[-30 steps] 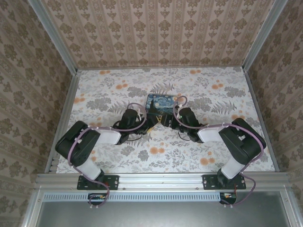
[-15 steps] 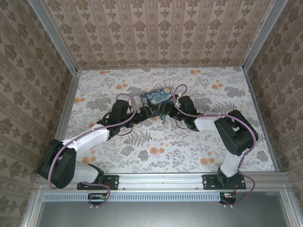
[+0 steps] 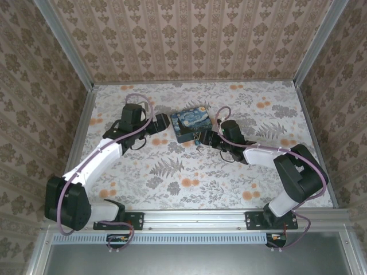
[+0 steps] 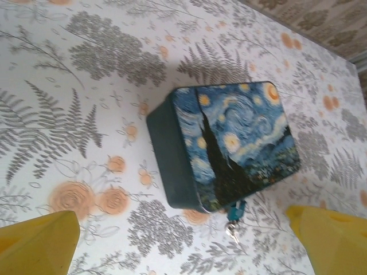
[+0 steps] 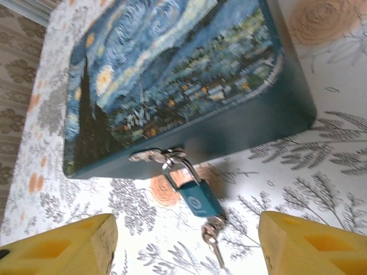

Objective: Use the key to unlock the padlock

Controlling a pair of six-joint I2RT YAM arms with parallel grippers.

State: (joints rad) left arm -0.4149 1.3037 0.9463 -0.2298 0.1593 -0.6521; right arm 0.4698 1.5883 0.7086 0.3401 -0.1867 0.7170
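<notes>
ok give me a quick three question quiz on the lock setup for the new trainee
1. True or false: the padlock hangs from the hasp of the starry-night box.
2. The key is: A lying on the table apart from the padlock, B on top of the box lid, C hanging at the padlock's bottom end.
3. Fill in: the box's lid is ___.
Key: 1 true; 2 C; 3 shut.

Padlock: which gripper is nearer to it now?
Right. The right gripper sits close to the padlock, open jaws facing it. The left gripper, also open, is off the left side of the box, farther away.
</notes>
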